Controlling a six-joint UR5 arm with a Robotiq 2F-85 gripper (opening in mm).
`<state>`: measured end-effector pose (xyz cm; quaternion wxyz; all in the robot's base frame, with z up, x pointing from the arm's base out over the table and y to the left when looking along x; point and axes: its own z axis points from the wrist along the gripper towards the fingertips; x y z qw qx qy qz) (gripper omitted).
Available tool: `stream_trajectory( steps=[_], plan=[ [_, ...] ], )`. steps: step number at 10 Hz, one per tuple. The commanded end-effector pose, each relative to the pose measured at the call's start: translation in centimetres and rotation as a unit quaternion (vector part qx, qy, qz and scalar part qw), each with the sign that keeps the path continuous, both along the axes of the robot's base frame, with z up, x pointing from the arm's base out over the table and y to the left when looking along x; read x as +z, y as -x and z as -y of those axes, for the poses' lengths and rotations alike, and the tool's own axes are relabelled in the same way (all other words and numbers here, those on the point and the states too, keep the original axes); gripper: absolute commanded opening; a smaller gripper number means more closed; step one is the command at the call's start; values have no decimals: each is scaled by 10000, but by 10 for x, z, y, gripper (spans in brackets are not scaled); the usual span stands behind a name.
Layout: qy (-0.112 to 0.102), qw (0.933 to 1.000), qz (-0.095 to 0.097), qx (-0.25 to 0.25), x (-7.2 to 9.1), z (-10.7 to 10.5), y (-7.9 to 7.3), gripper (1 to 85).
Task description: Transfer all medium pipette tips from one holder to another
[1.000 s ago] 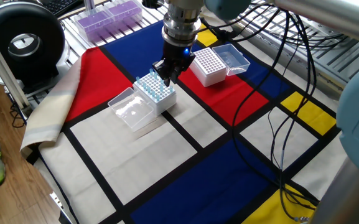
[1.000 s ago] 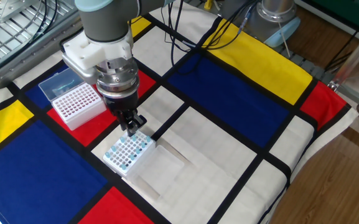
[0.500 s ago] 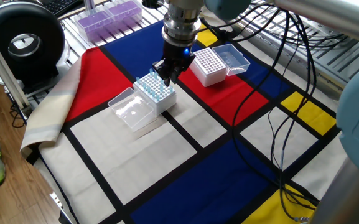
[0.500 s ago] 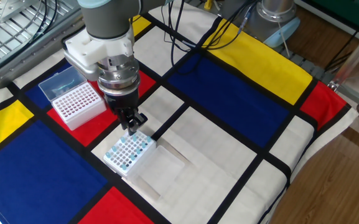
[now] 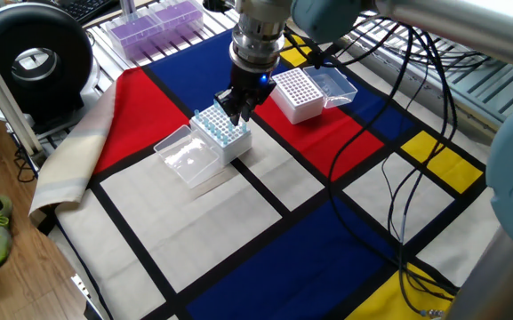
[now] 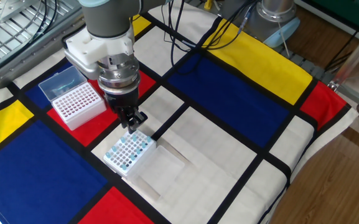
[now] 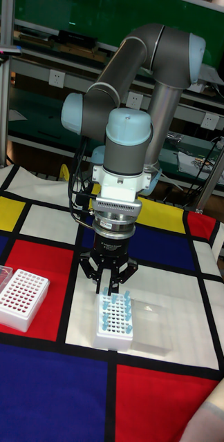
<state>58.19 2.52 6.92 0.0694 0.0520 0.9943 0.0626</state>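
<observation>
Purple-filled racks (image 5: pixel 154 24) and a round black device (image 5: pixel 32 60) beside the colour-block tablecloth (image 5: pixel 265 236).

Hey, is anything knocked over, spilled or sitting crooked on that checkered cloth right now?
Nothing stands out. The white rack of blue-topped pipette tips and the white rack with empty holes both sit upright with lids open, no tips lie loose, and the black two-finger gripper hangs over the filled rack.

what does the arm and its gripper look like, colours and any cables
The arm is made of grey tubes with pale blue joint caps. A white wrist block sits above a ribbed silver collar. Below it the gripper is black with two dark fingers. A black cable loops beside the wrist.
</observation>
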Motion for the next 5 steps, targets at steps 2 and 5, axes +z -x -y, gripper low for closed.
stream_trajectory(
  steps=[2,5],
  plan=[
    [-69,9999,65,-92,0,-4,-2,290],
    [-53,9999,82,-140,-1,-5,-1,290]
  ],
)
